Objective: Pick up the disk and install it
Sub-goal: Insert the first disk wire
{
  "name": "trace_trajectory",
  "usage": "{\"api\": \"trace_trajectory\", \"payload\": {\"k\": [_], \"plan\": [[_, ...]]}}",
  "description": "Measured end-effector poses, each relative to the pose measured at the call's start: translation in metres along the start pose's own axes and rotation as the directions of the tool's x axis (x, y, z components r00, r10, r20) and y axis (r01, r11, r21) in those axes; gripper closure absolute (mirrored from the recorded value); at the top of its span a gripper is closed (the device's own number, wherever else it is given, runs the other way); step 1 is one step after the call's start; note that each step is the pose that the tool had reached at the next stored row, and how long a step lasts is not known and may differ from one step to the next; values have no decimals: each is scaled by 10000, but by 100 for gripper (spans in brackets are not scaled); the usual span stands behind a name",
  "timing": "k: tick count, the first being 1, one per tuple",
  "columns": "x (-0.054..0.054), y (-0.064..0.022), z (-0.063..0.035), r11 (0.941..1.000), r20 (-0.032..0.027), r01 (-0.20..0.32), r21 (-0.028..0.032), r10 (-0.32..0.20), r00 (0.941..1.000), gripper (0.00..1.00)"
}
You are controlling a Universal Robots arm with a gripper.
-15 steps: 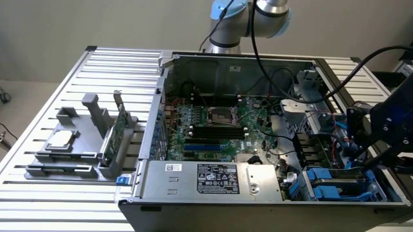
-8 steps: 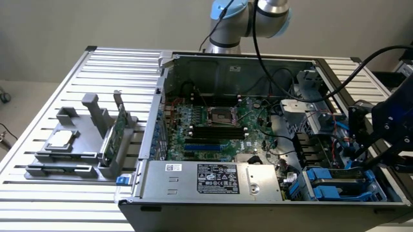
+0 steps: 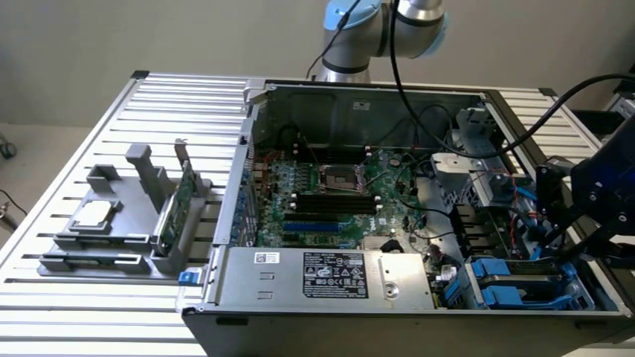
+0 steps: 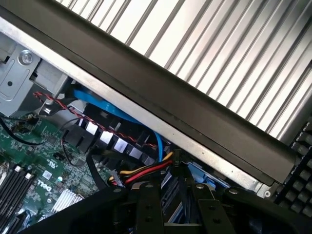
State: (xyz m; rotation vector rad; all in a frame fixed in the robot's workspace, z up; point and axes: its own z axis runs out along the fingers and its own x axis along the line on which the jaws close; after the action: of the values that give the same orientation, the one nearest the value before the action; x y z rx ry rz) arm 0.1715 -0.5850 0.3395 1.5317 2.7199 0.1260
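The disk sits low in the drive bay at the computer case's near corner, exterior view's right, with the gripper directly over it (clamped or released, I cannot tell), so installation looks close but unconfirmed.

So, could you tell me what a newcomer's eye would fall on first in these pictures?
The open computer case lying on the slatted metal table draws the eye first, its green motherboard bared in the middle. Next comes the black gripper at the exterior view's right, hanging over the corner of the case with the blue plastic carriers. On the exterior view's left stands a grey fixture.
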Motion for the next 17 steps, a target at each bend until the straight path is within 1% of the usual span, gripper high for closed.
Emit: {"api": "trace_trajectory", "payload": {"k": [8, 10, 11, 15, 17], "plan": [[39, 23, 31, 9999, 6, -101, -4, 101, 9999, 70], [47, 28, 36, 9999, 8, -119, -4, 119, 9999, 72], [51, 30, 39, 9999, 9, -128, -4, 128, 9999, 80], [64, 38, 46, 9999, 11, -160, -5, 160, 9999, 80], [66, 39, 46, 9998, 13, -175, -5, 175, 9998, 82]]}}
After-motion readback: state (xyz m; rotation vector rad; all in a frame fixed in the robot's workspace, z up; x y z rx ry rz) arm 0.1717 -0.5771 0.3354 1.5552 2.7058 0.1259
